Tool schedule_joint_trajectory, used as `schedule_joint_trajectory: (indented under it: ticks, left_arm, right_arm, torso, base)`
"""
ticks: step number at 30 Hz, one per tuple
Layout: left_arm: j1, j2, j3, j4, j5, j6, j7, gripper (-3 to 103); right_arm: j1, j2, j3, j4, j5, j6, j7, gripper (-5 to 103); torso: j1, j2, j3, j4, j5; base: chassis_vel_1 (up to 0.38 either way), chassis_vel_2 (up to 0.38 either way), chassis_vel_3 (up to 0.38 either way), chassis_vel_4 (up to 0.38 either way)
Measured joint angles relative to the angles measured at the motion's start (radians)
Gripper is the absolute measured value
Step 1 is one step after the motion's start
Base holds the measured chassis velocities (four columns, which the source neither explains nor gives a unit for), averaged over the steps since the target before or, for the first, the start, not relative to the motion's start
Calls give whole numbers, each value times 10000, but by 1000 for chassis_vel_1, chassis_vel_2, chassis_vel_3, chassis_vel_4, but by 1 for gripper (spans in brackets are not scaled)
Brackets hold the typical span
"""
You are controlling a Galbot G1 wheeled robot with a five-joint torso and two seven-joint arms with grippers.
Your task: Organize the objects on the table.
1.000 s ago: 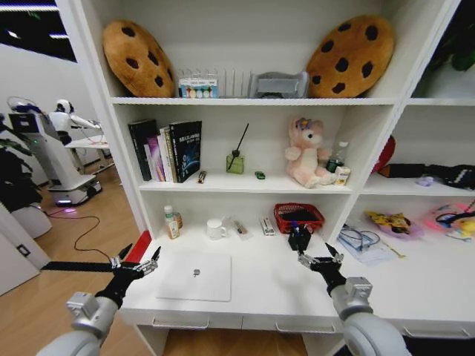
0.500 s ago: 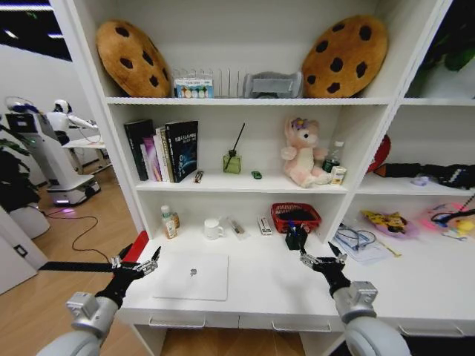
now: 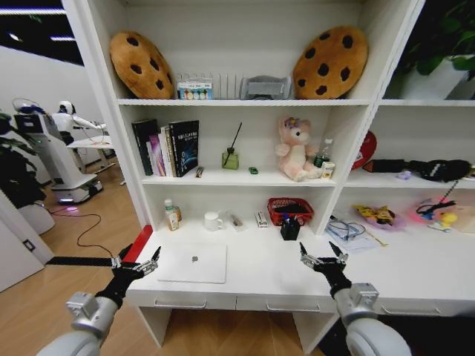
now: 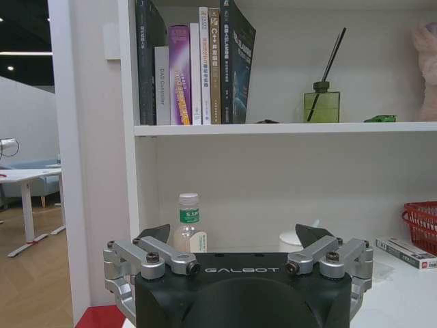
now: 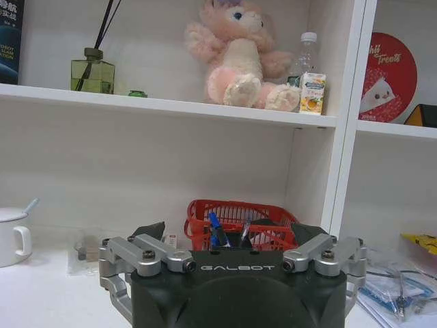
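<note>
Your left tool (image 3: 135, 265) hovers open and empty just off the front corner of the long white counter (image 3: 260, 285), close beside the closed silver laptop (image 3: 193, 262) lying flat near the counter's front edge. Your right tool (image 3: 322, 258) is also spread open with nothing between its fingers, held above the counter well apart from the laptop on the laptop's far side from the left tool. Behind the laptop, against the back wall, you have a small bottle with a white cap (image 3: 172, 216) and a white mug (image 3: 212, 221). Farther along from the laptop stands a black pen holder (image 3: 289, 229) with pens in it, directly in front of a red mesh basket (image 3: 290, 210).
</note>
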Motion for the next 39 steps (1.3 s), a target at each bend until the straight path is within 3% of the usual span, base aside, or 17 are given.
schedule_joint_trajectory:
  ticks: [14, 23, 25, 26, 27, 30, 33, 36, 37, 39]
  left_arm:
    - [2, 0, 0, 0, 0, 1, -3, 100]
    - [2, 0, -2, 0, 0, 1, -4, 100]
    - [3, -1, 0, 0, 0, 1, -3, 100]
    - [2, 0, -1, -1, 0, 1, -4, 100]
    - [2, 0, -1, -1, 0, 1, -4, 100]
    - [2, 0, -3, 0, 0, 2, -10, 100]
    - [2, 0, -1, -2, 0, 1, -1, 100]
    - [3, -1, 0, -1, 0, 1, -1, 100]
    - [4, -1, -3, -2, 0, 1, -3, 100]
    - [5, -1, -3, -1, 0, 1, -9, 100]
  right_arm:
    - [42, -71, 1, -2, 48, 26, 2, 100]
    - [38, -84, 6, -20, 68, 63, -1, 100]
    - [39, -83, 6, -19, 69, 68, -2, 100]
    - [29, -70, 5, -20, 70, 70, -3, 100]
    - [29, -70, 5, -20, 70, 70, -3, 100]
    - [4, -37, 0, -19, 62, 95, -3, 100]
    - [-22, -25, -7, -54, 54, 243, -42, 100]
    - [64, -3, -28, -175, 10, 611, -95, 100]
    - [131, 9, -35, -238, 1, 715, -96, 100]
    - [172, 2, -31, -282, 12, 756, -95, 100]
  torso:
    - [-12, 4, -3, 0, -4]
    - [-8, 2, -1, -1, 4]
    - [-9, 4, -3, 2, -13]
    - [-11, 4, -3, 0, 11]
    - [-11, 4, -3, 0, 11]
    - [-8, 4, -3, 2, -8]
    - [-10, 5, -3, -1, 10]
    - [-12, 6, -5, 1, -15]
    - [-19, 11, -8, 3, 9]
    - [-19, 10, -7, 5, 0]
  base:
    - [114, -124, -131, 132]
    - [286, -271, -279, 272]
    - [314, -327, -337, 311]
    - [374, -324, -390, 334]
    - [374, -324, -390, 334]
    - [371, -374, -362, 379]
    - [381, -371, -351, 362]
    - [349, -337, -346, 373]
    - [273, -300, -272, 258]
    - [242, -213, -268, 246]
